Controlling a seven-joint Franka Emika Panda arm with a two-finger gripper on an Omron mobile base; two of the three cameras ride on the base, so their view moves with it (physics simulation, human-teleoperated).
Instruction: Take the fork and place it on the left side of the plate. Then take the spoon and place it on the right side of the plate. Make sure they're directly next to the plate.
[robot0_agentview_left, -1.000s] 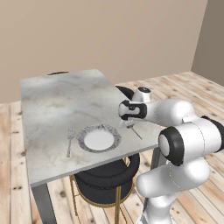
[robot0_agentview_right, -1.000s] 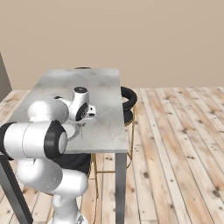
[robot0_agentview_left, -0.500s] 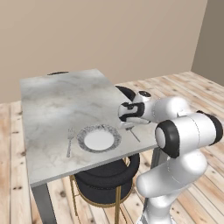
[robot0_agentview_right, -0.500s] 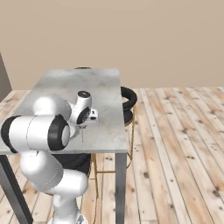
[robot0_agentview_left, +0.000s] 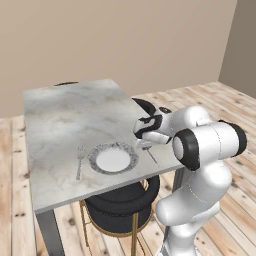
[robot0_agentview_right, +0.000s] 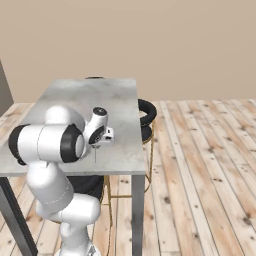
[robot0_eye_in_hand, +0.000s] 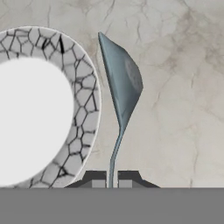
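Note:
The fork (robot0_agentview_left: 80, 161) lies flat on the marble table, just left of the plate (robot0_agentview_left: 96, 152). My gripper (robot0_agentview_left: 143, 141) hovers low over the table to the right of the plate, shut on the spoon (robot0_agentview_left: 150, 154) by its handle. In the hand view the spoon (robot0_eye_in_hand: 124, 83) runs up from between my gripper (robot0_eye_in_hand: 111, 183) tips, its bowl beside the plate's grey cracked rim (robot0_eye_in_hand: 85, 109) with a narrow gap. From the right base view the gripper (robot0_agentview_right: 96, 144) has the thin spoon (robot0_agentview_right: 95, 155) hanging below it. Whether the spoon touches the table I cannot tell.
The marble table (robot0_agentview_left: 65, 115) ends close to my gripper on the right, near its front corner. A black round stool (robot0_agentview_left: 120, 200) on gold legs stands under the table, and another black stool (robot0_agentview_right: 148, 112) sits at the table's far side. Wooden floor lies all around.
My hand with the spoon has sunk a little toward the table beside the plate, and the arm's elbow has swung forward. Fork and plate have not moved.

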